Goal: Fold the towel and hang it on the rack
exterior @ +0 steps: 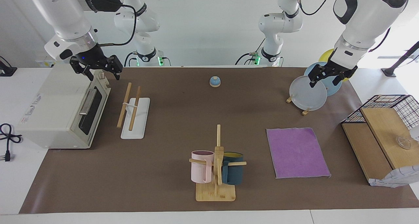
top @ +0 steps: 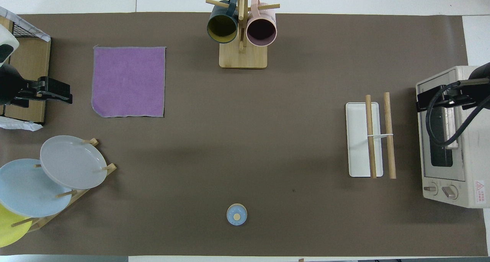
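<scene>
Pretty plain setup: a white table (exterior: 19,184) with a big brown mat (exterior: 157,171) covering most of the surface, leaving white strips along the edges and at both ends. The wall (exterior: 209,27) at the robots' edge is plain white, evenly lit. A black power cord with its plug (exterior: 7,142) lies on the bare white strip by one end.

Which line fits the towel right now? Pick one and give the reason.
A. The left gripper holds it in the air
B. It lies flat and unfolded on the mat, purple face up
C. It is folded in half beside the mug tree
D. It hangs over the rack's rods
B: the towel lies spread flat on the brown mat, purple face up, and the rack toward the right arm's end is bare.
</scene>
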Robot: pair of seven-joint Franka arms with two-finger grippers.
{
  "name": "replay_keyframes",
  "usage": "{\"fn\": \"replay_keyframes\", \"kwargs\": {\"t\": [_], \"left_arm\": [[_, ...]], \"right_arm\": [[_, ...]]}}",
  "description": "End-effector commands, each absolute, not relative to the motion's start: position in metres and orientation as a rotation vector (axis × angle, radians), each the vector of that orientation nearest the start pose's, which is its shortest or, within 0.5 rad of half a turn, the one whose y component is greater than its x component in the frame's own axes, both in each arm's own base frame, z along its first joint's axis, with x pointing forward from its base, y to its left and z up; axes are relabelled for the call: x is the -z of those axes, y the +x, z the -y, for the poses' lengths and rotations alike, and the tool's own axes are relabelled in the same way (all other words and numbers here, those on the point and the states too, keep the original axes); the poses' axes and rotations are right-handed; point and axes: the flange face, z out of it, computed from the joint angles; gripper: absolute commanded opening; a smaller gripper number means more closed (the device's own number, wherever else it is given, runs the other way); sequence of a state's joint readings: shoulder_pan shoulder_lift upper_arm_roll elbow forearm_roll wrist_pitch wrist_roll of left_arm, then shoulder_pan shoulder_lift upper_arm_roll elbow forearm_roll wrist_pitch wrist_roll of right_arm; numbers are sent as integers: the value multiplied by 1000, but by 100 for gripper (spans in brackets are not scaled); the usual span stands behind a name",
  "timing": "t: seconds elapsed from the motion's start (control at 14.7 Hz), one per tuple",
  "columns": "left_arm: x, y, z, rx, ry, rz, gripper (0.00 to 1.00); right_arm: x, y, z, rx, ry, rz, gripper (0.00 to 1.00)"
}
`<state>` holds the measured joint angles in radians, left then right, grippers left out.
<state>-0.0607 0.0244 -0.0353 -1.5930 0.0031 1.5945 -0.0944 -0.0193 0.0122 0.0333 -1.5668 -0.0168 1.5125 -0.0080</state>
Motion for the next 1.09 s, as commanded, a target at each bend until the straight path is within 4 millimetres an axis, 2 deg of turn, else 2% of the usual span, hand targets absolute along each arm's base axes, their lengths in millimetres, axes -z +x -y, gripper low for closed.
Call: {"fn": "replay_keyframes", "kwargs": {"t": [0.0,0.82,1.02], "left_arm": [[-603,552,57,-52,-3147,-19,100],[-587,544,60,-46,-3153,-25,100],[-547,549,48,-28,-3168,23,100]], "right_arm": [[-617,550,-5,-84,-3136,19,100],[-618,549,-5,-89,-3136,24,100],[-617,548,-4,-101,-3135,22,100]]}}
